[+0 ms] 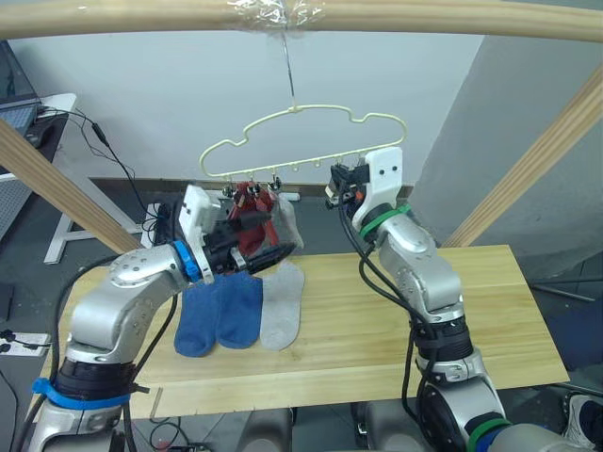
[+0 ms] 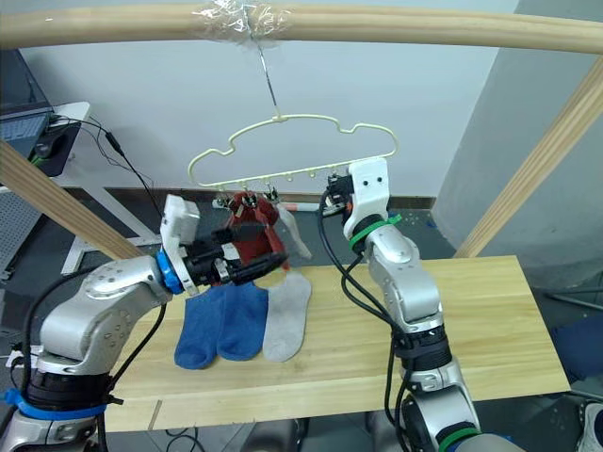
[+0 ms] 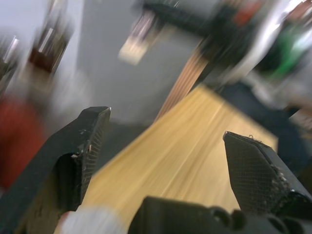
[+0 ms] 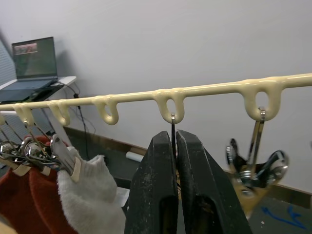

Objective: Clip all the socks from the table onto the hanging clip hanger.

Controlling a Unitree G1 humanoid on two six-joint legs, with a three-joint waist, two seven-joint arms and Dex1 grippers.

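The pale-yellow clip hanger (image 1: 301,141) hangs by its hook from the beam. Two rust red socks (image 1: 251,215) and a light grey sock (image 1: 288,224) hang from its left clips. On the table (image 1: 405,320) lie two blue socks (image 1: 221,315) and one light grey sock (image 1: 281,309) side by side. My left gripper (image 1: 264,237) is open just in front of the hanging socks, with nothing between its fingers (image 3: 80,151). My right gripper (image 4: 175,134) is shut on a metal clip under the hanger's bar, right of the hung socks.
A round wooden beam (image 1: 424,19) crosses overhead, with slanted wooden posts at the left (image 1: 57,184) and right (image 1: 537,160). A laptop (image 4: 34,56) sits on a white desk at the far left. A further free clip (image 4: 253,165) hangs beside the held one.
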